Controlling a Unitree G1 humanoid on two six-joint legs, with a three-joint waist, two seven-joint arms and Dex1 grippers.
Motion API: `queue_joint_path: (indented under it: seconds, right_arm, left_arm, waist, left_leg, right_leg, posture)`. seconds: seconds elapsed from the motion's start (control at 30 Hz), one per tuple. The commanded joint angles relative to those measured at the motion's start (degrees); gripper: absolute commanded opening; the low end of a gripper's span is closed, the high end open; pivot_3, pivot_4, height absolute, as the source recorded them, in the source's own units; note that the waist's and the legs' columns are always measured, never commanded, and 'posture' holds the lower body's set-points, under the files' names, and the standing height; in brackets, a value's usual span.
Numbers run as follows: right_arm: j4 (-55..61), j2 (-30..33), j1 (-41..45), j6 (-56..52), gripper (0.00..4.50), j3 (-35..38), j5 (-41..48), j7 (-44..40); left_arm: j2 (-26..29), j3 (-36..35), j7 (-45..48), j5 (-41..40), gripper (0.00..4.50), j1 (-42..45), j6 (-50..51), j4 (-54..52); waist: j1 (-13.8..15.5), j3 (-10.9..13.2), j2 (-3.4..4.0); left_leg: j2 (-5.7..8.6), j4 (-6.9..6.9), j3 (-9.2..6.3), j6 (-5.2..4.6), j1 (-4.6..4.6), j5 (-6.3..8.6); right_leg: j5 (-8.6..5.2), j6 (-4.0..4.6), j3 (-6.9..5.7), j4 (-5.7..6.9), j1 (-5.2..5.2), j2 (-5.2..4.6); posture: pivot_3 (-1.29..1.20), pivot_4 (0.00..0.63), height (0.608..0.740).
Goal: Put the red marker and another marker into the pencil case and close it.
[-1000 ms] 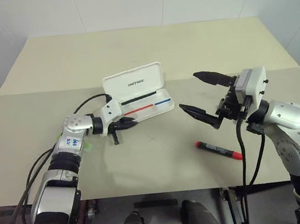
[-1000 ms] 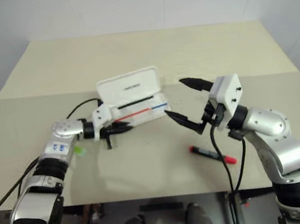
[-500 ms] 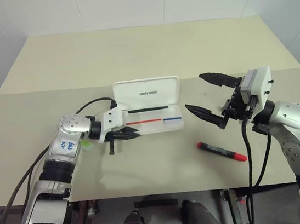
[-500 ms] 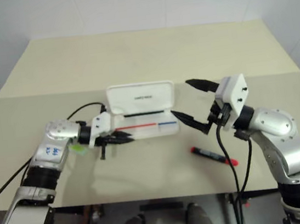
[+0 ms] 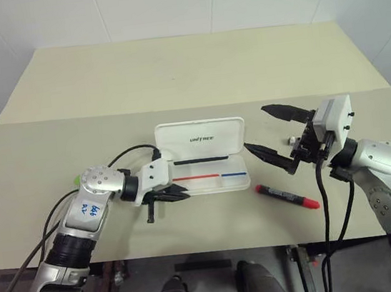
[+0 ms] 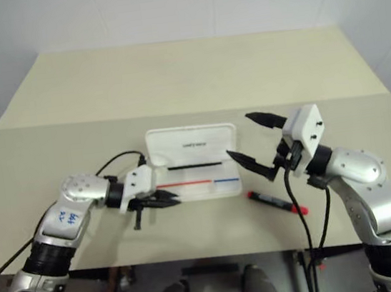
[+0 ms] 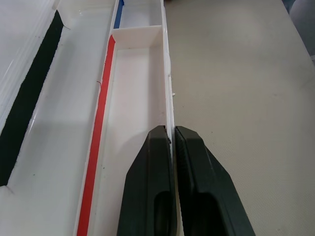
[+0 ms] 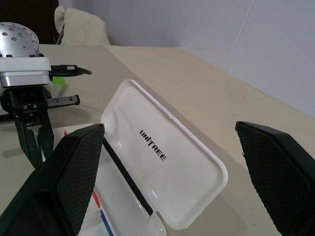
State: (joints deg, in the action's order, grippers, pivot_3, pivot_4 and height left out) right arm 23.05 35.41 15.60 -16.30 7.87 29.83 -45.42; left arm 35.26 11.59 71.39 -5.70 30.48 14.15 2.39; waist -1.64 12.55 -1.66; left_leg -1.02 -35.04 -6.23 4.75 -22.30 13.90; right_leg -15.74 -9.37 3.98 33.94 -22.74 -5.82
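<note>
Beige laminate covers the table (image 5: 171,70), the biggest thing in view, with a seam running across it behind the work area. One pencil case (image 5: 204,158) lies open near the front edge: white hard plastic, rectangular with rounded corners, its lid raised at the back and carrying small dark "UNITREE" lettering. Inside the tray run a red line and a blue line end to end, with a black strip along the hinge side and a thin divider walling off a small compartment at the blue end.

Two grippers flank the case. The left gripper (image 5: 175,197) sits at the case's left front corner, its two black fingers (image 7: 157,196) pressed together on the tray's thin front wall, pinching the rim between them. The right gripper (image 5: 275,134) hovers just past the case's right end, its jaws spread wide with nothing between them, not touching the case.

One red marker (image 5: 286,196) lies on the table in front of the right gripper and just beside the case's right front corner: slim, red at both ends, black in the middle, angled away from the case. One lime-green marker (image 8: 58,86) shows as a small bright sliver behind the left arm, mostly hidden, well apart from the red one.
</note>
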Motion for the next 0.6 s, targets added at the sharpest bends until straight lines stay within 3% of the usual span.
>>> queue_joint_path:
  seconds: [0.03, 0.17, 0.2, 0.4, 0.6]
  right_arm:
    - [2.9, 0.7, -0.1, 0.5, 4.5, 2.6, 1.3, 0.5]
    - [2.9, 0.6, 0.1, 0.2, 4.5, 2.5, 1.4, 0.6]
    - [2.8, 0.6, 0.2, 0.2, 4.5, 2.4, 1.4, 0.6]
    - [2.0, 0.3, 1.3, -0.1, 4.5, 1.8, 1.2, 0.6]
    - [0.3, -0.5, 2.5, 0.2, 4.5, 0.6, 1.0, 0.1]
  left_arm:
    - [1.7, -0.7, -0.5, -0.3, 0.03, -0.5, -1.2, -0.6]
    - [1.5, -0.4, -0.1, -0.9, 0.03, 0.0, -0.7, 1.6]
    - [1.5, -0.1, -0.1, -0.7, 0.54, 0.3, -1.4, 2.1]
    - [0.2, -1.3, -0.3, -3.5, 2.39, 1.5, -0.7, 1.0]
    - [1.9, -4.4, -0.7, -8.7, 2.39, 0.9, 5.2, -5.4]
  waist:
    - [0.0, 0.0, 0.0]
    - [0.0, 0.0, 0.0]
    - [0.0, 0.0, 0.0]
    - [0.1, 0.0, 0.0]
    - [0.0, 0.0, 0.0]
  left_leg:
    - [0.0, 0.0, 0.0, 0.0, 0.0, 0.0]
    - [0.0, -0.01, 0.0, 0.0, 0.01, 0.0]
    - [0.0, -0.01, 0.0, 0.0, 0.01, 0.0]
    - [0.0, -0.01, 0.0, 0.0, -0.01, 0.0]
    - [0.0, 0.0, 0.0, 0.0, -0.01, 0.0]
  right_leg:
    - [0.0, 0.0, 0.0, 0.0, 0.0, 0.0]
    - [0.0, 0.0, 0.0, 0.01, 0.0, 0.0]
    - [0.0, 0.01, 0.0, 0.01, 0.0, 0.0]
    - [0.0, 0.01, 0.0, -0.02, 0.0, 0.0]
    - [0.0, 0.01, 0.0, -0.01, 0.0, 0.0]
  posture:
    - [0.0, 0.15, 0.74]
    - [0.0, 0.15, 0.74]
    - [0.0, 0.15, 0.74]
    - [0.0, 0.15, 0.74]
    - [0.0, 0.15, 0.74]
